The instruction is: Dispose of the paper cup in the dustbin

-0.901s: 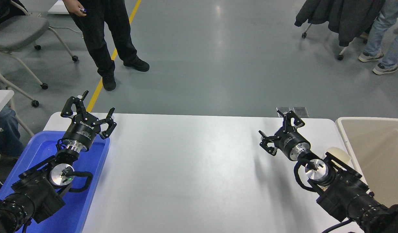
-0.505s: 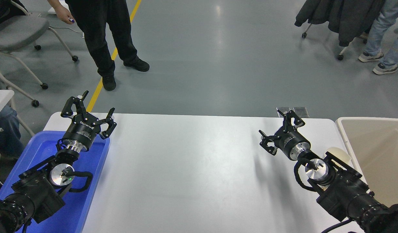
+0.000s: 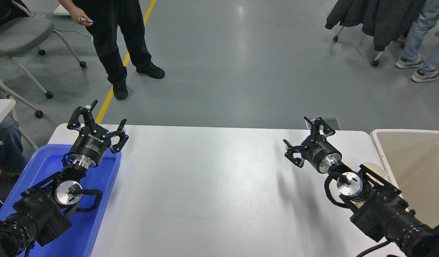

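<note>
The paper cup is an off-white shape on the white table, mostly hidden behind my right arm, close to the dustbin. The dustbin is a large beige bin at the table's right end. My right gripper is open and empty, above the table's far right part, to the left of and beyond the cup. My left gripper is open and empty, parked above the far end of a blue tray at the lower left.
A bright blue plastic tray lies at the table's left end under my left arm. A person in black stands on the floor beyond the table's far left. Wheeled chairs and other people are further back.
My right gripper has shifted slightly up and away in the picture. The standing person's hand has moved. The left arm has not moved.
</note>
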Controlling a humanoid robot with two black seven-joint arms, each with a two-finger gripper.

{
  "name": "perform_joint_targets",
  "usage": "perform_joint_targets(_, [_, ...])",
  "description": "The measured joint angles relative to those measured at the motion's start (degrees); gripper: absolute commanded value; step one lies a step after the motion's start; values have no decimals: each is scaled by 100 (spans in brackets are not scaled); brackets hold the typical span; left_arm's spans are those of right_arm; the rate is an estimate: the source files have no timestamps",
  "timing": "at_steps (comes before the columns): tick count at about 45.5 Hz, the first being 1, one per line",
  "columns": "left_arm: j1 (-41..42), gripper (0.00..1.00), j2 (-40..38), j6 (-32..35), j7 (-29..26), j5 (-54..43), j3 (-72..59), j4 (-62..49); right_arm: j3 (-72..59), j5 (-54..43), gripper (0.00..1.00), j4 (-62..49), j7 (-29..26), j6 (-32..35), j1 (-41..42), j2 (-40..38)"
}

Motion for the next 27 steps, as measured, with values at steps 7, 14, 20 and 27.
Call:
perform_joint_targets(7, [0, 100, 1, 1, 0, 0, 1, 0, -304, -76, 100, 483, 4, -78, -43, -334])
perform_joint_targets(14, [0, 100, 3, 5, 0, 0, 1, 1, -653, -260, 100, 800, 5, -114, -3, -737])
perform_joint_targets(20, [-2, 100, 3, 5, 0, 0, 1, 1, -981, -529, 100, 1009, 2, -125, 79, -1149])
perform_joint_targets(27, [-2, 100, 4, 5, 0, 0, 1, 1, -1314, -861, 100, 1139, 5, -116, 199, -1688])
